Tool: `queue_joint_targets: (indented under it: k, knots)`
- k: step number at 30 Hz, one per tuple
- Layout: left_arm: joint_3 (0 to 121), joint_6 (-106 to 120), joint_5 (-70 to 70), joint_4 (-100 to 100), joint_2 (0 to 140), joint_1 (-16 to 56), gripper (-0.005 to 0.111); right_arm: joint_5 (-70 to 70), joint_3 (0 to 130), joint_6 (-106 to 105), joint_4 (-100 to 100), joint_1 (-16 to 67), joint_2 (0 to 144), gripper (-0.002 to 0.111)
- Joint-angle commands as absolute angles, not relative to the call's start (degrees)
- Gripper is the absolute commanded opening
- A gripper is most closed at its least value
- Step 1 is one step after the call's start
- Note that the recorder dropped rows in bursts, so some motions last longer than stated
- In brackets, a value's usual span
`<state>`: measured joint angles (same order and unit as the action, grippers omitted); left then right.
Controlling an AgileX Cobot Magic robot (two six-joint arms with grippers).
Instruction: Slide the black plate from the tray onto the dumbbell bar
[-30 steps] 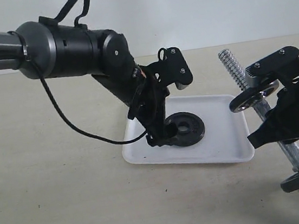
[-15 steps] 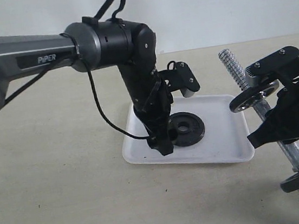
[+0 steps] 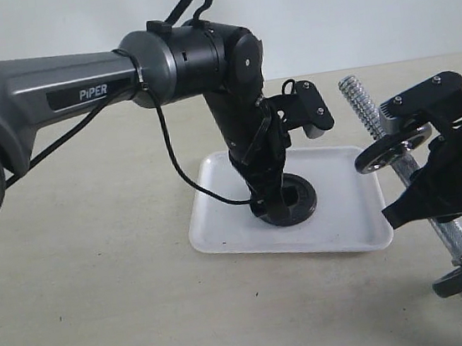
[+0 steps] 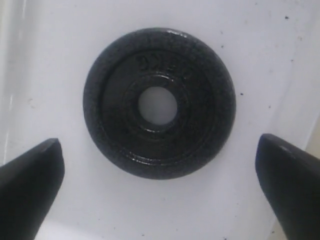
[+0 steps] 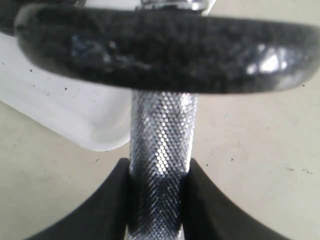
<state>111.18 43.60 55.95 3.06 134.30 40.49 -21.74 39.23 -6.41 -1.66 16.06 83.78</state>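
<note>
Black plate (image 4: 205, 107) lies alone on one white tray (image 3: 346, 218), left hand (image 4: 157, 141) spread wide either side (no contact); right hand (image 5: 160, 197) clamps the single dumbbell bar (image 5: 162, 130), two discs (image 3: 393, 151) aboard.

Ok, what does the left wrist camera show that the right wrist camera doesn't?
Only the left wrist view: the black plate lying flat in the tray, central hole visible, with the left gripper open astride it, not touching. Only the right wrist view: the right gripper shut on the knurled dumbbell bar, close to a larger black disc mounted on it, plus beige tabletop. Both: the tray.
</note>
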Motion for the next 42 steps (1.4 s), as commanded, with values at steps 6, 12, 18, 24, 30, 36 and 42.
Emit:
queue_joint_targets:
  k: [6, 12, 18, 24, 30, 36, 42]
  knots:
    - [111.60, 44.14, 54.85, 3.61, 134.36, 40.65, 0.095, 1.83, 41.31, -6.06, -2.01, 15.85, 80.48, 0.000]
    - [111.60, 44.14, 55.08, 3.95, 134.36, 40.65, 0.107, 1.83, 41.31, -6.06, -2.01, 15.85, 80.48, 0.000]
    - [111.60, 44.57, 54.31, 3.95, 134.36, 40.65, 0.110, 1.83, 41.31, -6.06, -2.01, 15.85, 80.48, 0.000]
    - [111.60, 44.56, 53.35, 4.70, 134.36, 40.65, 0.110, 1.83, 41.31, -6.06, -2.01, 15.85, 80.48, 0.000]
    - [111.60, 47.51, 54.52, 4.92, 134.36, 40.65, 0.110, 1.94, 41.31, -6.06, -2.01, 15.85, 80.48, 0.000]
    - [111.60, 49.74, 55.05, 5.37, 134.36, 40.65, 0.110, 1.83, 41.31, -6.06, -2.01, 15.85, 80.48, 0.000]
    - [111.60, 50.38, 54.89, 5.56, 135.51, 40.65, 0.110, 1.60, 41.31, -5.25, -2.01, 12.46, 80.48, 0.000]
